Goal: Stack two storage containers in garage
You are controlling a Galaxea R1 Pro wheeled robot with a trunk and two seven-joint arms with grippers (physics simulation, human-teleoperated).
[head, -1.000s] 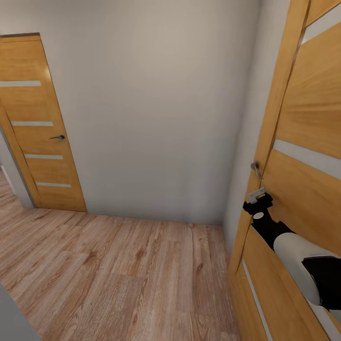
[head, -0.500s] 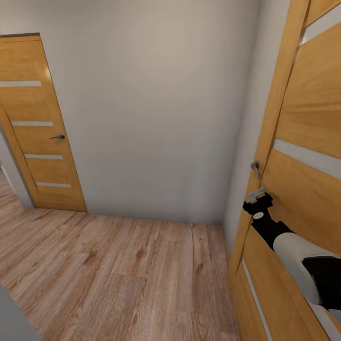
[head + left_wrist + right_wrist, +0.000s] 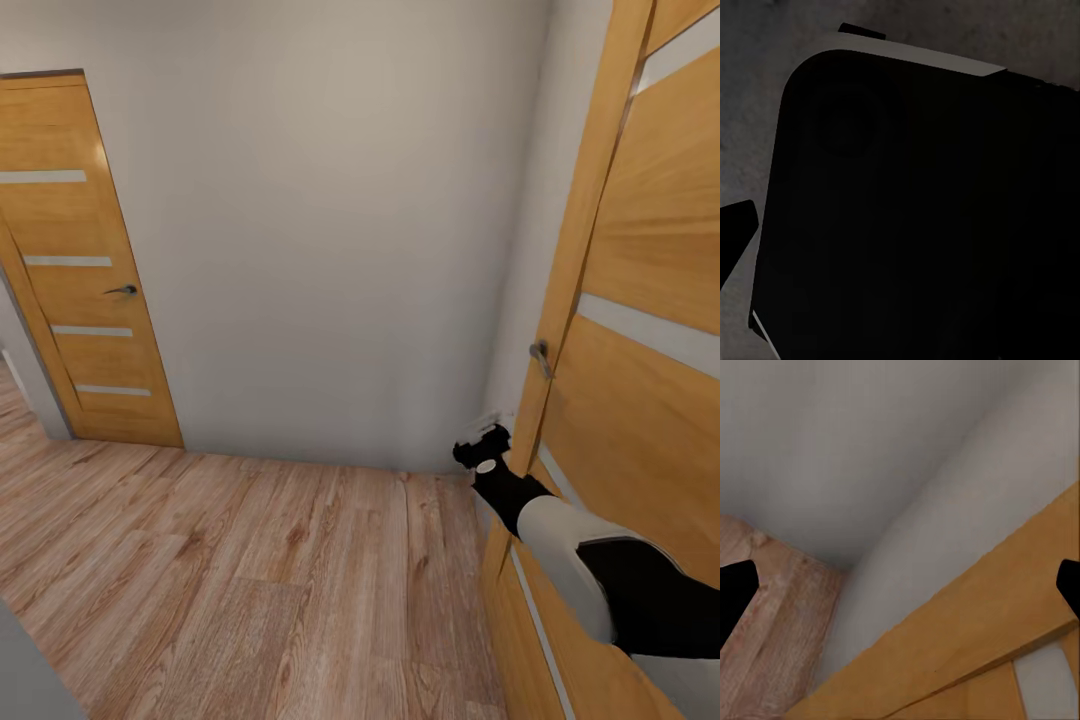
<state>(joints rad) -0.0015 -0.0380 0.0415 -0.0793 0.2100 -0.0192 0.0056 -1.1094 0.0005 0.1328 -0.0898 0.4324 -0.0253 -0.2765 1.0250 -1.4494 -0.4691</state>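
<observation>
Dark rounded panel [image 3: 922, 217] (pale-edged) up close

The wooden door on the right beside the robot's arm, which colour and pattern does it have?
Honey-orange wood door with pale grey horizontal strips, best seen in the head view.

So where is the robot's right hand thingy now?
In the head view, the right tool is low on the right side, empty, beside the edge of the near wooden door and below its handle.
</observation>
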